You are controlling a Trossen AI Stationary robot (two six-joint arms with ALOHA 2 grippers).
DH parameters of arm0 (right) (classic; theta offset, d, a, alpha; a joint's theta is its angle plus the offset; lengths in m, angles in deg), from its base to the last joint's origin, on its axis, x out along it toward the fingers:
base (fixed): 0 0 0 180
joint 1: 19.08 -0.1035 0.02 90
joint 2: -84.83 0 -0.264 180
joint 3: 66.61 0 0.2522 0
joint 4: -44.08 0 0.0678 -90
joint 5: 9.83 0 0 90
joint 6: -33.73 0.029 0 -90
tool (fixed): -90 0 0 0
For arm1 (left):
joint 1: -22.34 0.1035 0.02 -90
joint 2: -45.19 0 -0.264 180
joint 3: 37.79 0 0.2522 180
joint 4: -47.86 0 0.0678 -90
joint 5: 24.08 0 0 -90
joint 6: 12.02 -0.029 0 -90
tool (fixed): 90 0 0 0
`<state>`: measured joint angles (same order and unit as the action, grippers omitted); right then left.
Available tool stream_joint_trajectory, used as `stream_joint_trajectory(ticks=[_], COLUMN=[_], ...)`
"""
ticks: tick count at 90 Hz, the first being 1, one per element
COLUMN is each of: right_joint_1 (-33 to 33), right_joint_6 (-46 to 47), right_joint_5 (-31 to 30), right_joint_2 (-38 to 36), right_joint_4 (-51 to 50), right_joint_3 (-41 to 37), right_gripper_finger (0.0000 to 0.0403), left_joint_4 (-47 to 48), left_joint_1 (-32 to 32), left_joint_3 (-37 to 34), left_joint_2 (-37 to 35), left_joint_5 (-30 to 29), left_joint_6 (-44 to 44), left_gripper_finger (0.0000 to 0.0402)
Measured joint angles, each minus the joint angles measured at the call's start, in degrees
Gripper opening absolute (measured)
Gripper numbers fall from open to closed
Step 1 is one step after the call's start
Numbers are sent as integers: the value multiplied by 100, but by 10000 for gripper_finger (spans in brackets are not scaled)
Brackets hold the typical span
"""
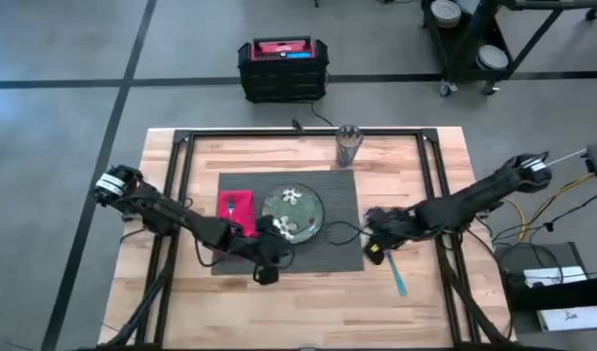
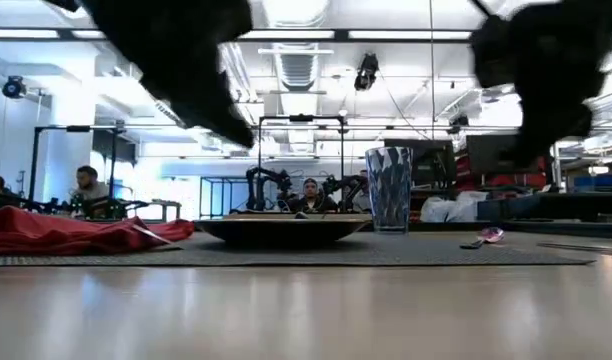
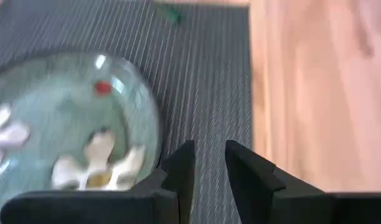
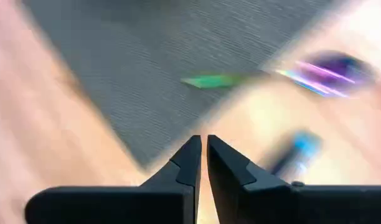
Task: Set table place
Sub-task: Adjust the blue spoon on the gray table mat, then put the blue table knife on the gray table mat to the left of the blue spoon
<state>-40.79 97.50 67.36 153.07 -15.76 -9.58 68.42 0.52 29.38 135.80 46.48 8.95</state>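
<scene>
Right now my right gripper (image 1: 377, 246) hangs low at the right edge of the placemat (image 1: 342, 210), its fingers drawn almost together with a bare slit between them and nothing held. My left gripper (image 1: 266, 274) sits at the placemat's near edge just below the plate (image 1: 293, 213), fingers a little apart and also empty. On the table (image 1: 425, 302) the place is mostly laid: the red napkin (image 1: 236, 212) lies on the placemat's left part, the plate sits mid-mat, and the glass (image 1: 347, 145) stands upright just past the mat's far right corner. What looks left to me is the blue utensil (image 1: 396, 274), lying on bare wood just off the mat's near right corner, right beside my right gripper. Its long axis runs diagonally, one end up near my fingers and the other slanting toward the table's near edge and slightly rightward; which end is the handle I cannot tell. My wrist view also shows a purple utensil (image 4: 327, 71) and a green sliver near the mat's edge, too smeared to read. I judge the utensil light, thin, stiff and likely slick, lying flat against the wood, so it will be awkward to get under. I would pinch it across its narrow width near the middle of the shaft, so it does not pivot or slip when lifted.
</scene>
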Motion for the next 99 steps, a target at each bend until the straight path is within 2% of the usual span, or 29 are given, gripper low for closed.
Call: stream_joint_trajectory(ticks=[8,18,31,58,76,88,99], right_joint_1=[-197,-217,139,840,1056,1187,1314], right_joint_6=[629,831,560,-324,-710,-894,-1526], right_joint_5=[-375,-569,-984,-918,-1013,-1532,-1430], right_joint_2=[-103,7,517,1504,1582,1573,1638], right_joint_4=[-453,16,483,921,1178,1568,2270], right_joint_3=[-170,-493,-802,-827,-795,-718,-720], right_gripper_finger=[14,14,14,13,13,13,13], left_joint_4=[-322,-574,-690,-769,-826,-854,-876], left_joint_1=[0,0,0,-9,-13,-11,-11], left_joint_3=[0,4,1,0,4,-15,-20], left_joint_2=[241,577,1000,1436,1589,1589,1589], left_joint_5=[54,55,95,207,191,195,195], left_joint_6=[-96,-94,-101,-94,-97,-96,-112], left_gripper_finger=[77,77,77,77,77,77,77])
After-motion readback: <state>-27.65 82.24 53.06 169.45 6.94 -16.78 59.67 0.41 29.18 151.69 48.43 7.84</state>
